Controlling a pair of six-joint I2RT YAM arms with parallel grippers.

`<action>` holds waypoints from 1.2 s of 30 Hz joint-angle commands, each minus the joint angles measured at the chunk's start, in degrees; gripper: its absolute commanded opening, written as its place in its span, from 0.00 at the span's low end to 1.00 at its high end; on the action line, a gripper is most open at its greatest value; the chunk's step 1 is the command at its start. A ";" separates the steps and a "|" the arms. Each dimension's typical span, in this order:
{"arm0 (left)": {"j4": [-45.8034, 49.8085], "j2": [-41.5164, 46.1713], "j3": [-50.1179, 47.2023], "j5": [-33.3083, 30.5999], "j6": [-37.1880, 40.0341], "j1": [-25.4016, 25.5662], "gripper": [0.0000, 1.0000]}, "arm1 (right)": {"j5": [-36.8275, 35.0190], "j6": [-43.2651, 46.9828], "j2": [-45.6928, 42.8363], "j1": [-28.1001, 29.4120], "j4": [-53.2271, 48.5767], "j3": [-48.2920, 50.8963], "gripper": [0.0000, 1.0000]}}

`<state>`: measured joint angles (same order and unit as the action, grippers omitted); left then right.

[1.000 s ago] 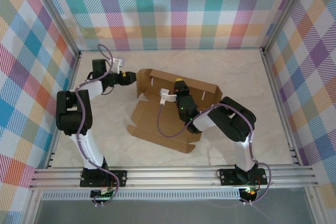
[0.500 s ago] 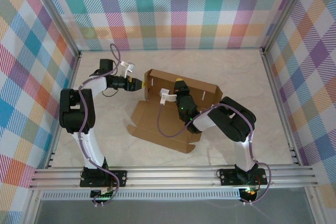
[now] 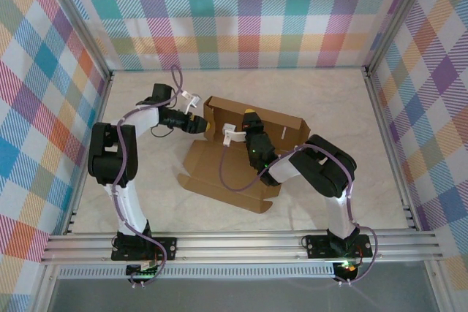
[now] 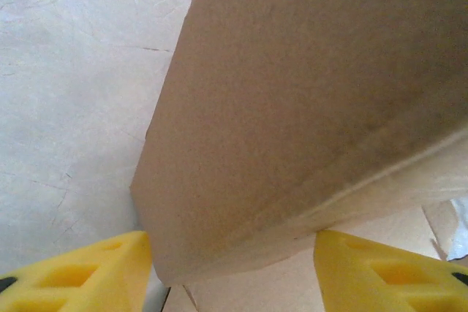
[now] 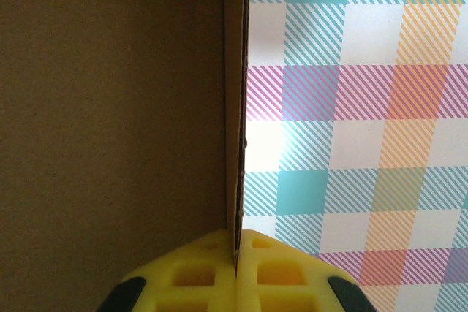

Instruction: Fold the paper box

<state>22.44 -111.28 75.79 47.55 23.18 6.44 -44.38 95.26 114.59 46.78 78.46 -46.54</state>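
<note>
The box [image 3: 197, 169] sits half-formed at the middle of the table [image 3: 329, 100], plain brown cardboard. Its back wall [image 3: 285, 122] stands upright along the 12 o'clock side. An end flap [image 3: 208, 107] rises at the 9 o'clock end of that wall. A flat panel [image 3: 241, 171] with small tabs spreads over the table toward 6 and 7 o'clock.

The left gripper [image 3: 197, 123] reaches in from 9 o'clock and sits right at the end flap. In the left wrist view its yellow fingers [image 4: 88, 272] are spread wide, one at 7 o'clock and one at 5 o'clock. The lower corner of the flap [image 4: 292, 107] hangs between them (whether either finger touches the cardboard I cannot tell).

The right gripper [image 3: 251, 116] comes from 5 o'clock across the panel to the top edge of the back wall. In the right wrist view its yellow fingers [image 5: 197, 275] are pressed together on that wall's thin edge [image 5: 235, 107], pinching it. The brown face of the wall lies toward 9 o'clock, and the plaid wall [image 5: 351, 107] of the enclosure shows toward 3 o'clock.
</note>
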 commanded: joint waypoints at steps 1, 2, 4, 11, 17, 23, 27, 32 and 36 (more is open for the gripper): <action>1.44 -0.51 2.03 -4.51 -0.46 0.98 0.57 | -0.29 0.88 -0.93 -0.10 2.14 0.56 0.00; 1.30 -0.56 2.23 -5.18 -0.82 1.19 0.55 | -0.28 0.73 -1.28 0.02 2.14 0.58 0.00; 1.14 -0.52 2.43 -5.49 -1.44 1.39 0.48 | -0.27 -0.63 -3.01 0.31 0.18 0.54 0.00; -1.47 -0.42 2.30 -5.47 -4.76 2.08 0.45 | 0.78 -4.89 -8.34 0.76 -9.25 0.42 0.00; -4.08 -0.08 1.58 -7.04 -7.20 4.34 0.45 | 0.85 -4.92 -7.05 0.76 -8.98 0.86 0.00; -5.81 -0.22 1.47 -9.66 -8.74 5.55 0.43 | 0.76 -4.95 -6.36 0.85 -8.36 1.53 0.00; -9.67 -0.12 0.82 -12.12 -12.04 5.87 0.34 | 0.84 -8.55 -8.78 1.12 -14.28 1.80 0.00; -13.51 0.57 -0.47 -13.78 -15.94 6.35 0.32 | 0.79 -11.42 -10.39 1.29 -18.04 1.99 0.00; -19.15 3.26 -4.45 -14.51 -13.63 7.66 0.41 | 1.41 -15.78 -11.79 1.40 -25.46 1.66 0.00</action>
<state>10.22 -111.24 73.87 34.20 9.15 12.19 -44.99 85.10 104.81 47.13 61.36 -45.67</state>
